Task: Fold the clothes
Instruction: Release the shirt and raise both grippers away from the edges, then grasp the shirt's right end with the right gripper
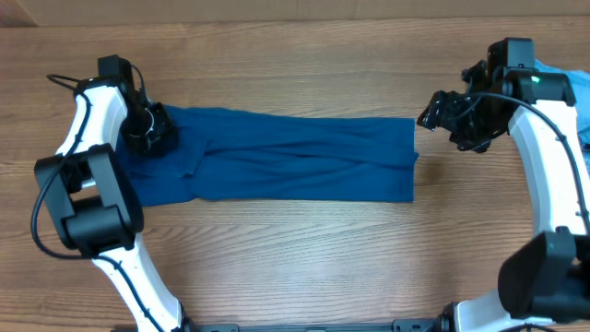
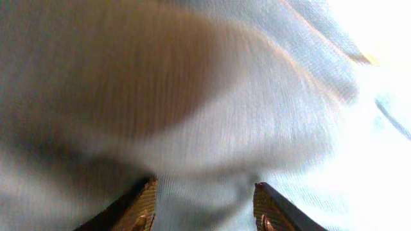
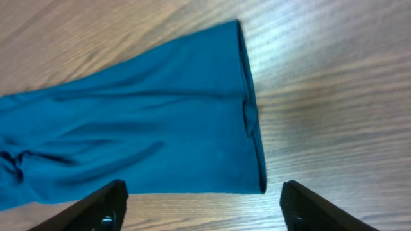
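Right tool (image 3: pixel 202 187) (jaws wide) over wood-grain table (image 3: pixel 327 96)

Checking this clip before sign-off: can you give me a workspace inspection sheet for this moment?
Surface: wooden table, no stains seen.
Job's things: blue shirt, folded into a long strip, lying across the middle.
Clutter: light-blue item at the right edge, partly hidden by the right arm.
Grippers: left gripper at the shirt's left end, fabric between its fingers, grip unclear; right gripper open, empty, just off the shirt's right end.
Cables: black cable looped beside the left arm.
Surroundings: nothing seen.
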{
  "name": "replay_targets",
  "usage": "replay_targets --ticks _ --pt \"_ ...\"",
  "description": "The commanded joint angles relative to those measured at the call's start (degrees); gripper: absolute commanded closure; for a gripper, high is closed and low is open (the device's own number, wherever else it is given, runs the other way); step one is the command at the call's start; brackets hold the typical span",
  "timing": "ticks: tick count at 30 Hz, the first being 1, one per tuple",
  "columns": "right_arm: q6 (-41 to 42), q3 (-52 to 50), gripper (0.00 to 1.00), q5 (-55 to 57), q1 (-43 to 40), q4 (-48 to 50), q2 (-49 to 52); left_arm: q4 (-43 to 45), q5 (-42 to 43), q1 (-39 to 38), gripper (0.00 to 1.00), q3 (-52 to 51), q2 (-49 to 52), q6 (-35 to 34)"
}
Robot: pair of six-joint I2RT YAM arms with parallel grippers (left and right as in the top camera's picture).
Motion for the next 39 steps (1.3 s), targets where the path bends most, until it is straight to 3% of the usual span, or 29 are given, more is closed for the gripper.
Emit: replay_targets --ticks 1,7,13,22,27,39 --pt "-0.79 0.24 0.18 -1.79 0.11 -0.48 3.41 -0.39 1.42 0.22 0.44 -0.61 -10.14 1.22" --pt "-1.46 -2.08 0.14 -1.75 -0.07 1.99 7.13 -2.34 -0.11 0.22 0.4 -0.61 -17.03 2.29" --pt "-4.7 -6.6 0.08 -3.37 -2.16 7.5 8.83 -7.23 5.16 -1.36 0.47 -0.61 -17.55 6.19" --pt "-13.9 -14.01 0.06 -15.52 -9.07 15.52 8.92 -8.15 16.92 -4.26 0.48 -0.61 -20.04 9.33" --pt "-14.08 -18.97 0.04 -17.73 -10.03 20.17 8.98 -6.99 22.82 -4.33 0.47 -0.61 -25.86 9.6" --pt "-13.31 -29.86 0.04 -23.06 -10.01 32.89 9.07 -6.84 22.32 -4.33 0.41 -0.61 -43.5 9.55"
